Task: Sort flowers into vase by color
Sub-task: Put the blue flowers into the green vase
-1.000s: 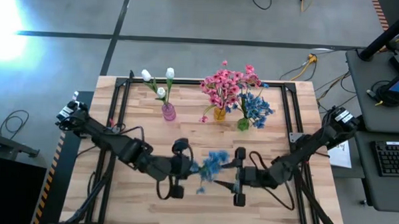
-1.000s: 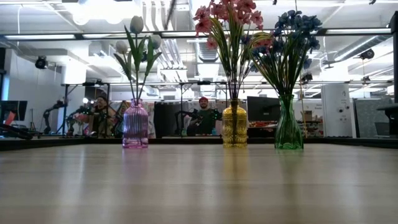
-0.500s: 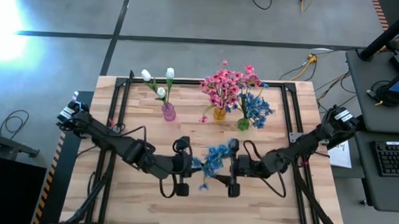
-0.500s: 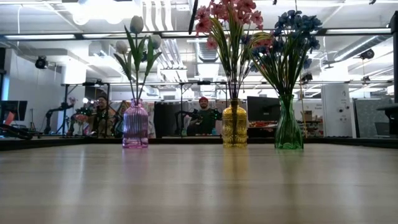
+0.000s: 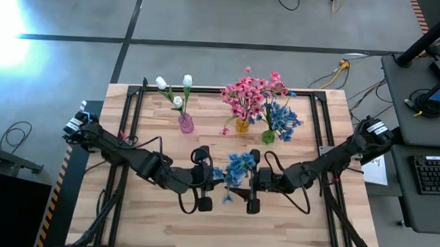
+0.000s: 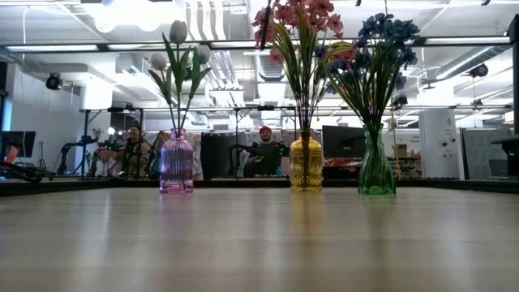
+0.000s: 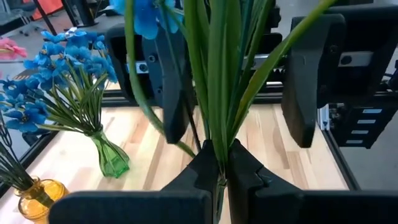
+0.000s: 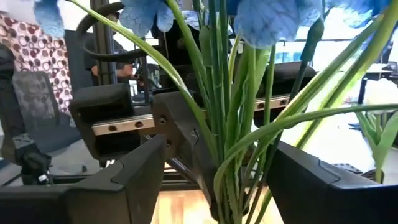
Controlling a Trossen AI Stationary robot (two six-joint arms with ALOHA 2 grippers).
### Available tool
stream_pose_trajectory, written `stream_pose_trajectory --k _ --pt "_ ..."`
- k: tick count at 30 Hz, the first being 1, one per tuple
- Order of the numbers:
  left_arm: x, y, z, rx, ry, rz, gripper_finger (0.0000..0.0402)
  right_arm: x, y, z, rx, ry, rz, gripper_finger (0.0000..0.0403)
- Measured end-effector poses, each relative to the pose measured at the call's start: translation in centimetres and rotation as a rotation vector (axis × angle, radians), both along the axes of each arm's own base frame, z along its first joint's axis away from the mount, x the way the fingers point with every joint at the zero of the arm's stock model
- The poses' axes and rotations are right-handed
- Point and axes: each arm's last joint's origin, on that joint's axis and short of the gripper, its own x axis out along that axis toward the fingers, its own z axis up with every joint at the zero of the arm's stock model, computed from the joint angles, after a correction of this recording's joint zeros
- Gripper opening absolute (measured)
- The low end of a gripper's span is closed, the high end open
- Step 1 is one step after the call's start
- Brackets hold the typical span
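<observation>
A handover of a blue flower bunch (image 5: 239, 168) is under way over the middle of the wooden table (image 5: 150, 224). The left gripper (image 5: 207, 183) is pinching the green stems (image 7: 214, 93) near their base, its fingers (image 7: 202, 165) pressed together on them, as the left wrist view is showing. The right gripper (image 5: 251, 189) is facing it from the three o'clock side with its fingers (image 8: 317, 186) spread wide on either side of the same stems, not yet touching them.

Toward twelve o'clock, three vases are standing in a row: a purple vase (image 5: 185, 124) with white buds (image 5: 174, 91) at eleven o'clock, a yellow vase (image 5: 242, 126) with pink blossoms (image 5: 252, 91) at twelve, and a green vase (image 5: 268, 137) with blue blossoms (image 5: 282, 117) just beside it at one o'clock.

The step in hand looks like passing the bunch from left to right. Next, the right fingers would need to close on the stems before the left lets go, then carry the bunch to the green vase, stems pointing down.
</observation>
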Motion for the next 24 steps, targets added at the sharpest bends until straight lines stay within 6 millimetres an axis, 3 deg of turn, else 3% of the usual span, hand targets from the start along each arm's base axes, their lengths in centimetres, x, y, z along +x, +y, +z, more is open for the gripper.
stream_pose_trajectory --k 6,10,18,24 --pt "0.03 0.05 0.02 -0.003 -0.002 0.002 0.0003 -0.03 0.06 0.01 -0.011 -0.001 -0.001 0.0196" --pt "0.04 0.04 0.04 -0.005 -0.004 0.002 0.0027 -0.02 0.02 0.01 -0.008 -0.001 -0.004 0.0146" --pt "0.04 0.09 0.12 0.000 -0.011 0.020 0.0131 -0.03 0.06 -0.01 -0.010 0.001 0.000 0.0044" --pt "-0.27 0.28 0.38 0.030 0.042 0.029 0.0195 -0.50 -0.09 0.38 -0.025 0.032 0.003 0.0014"
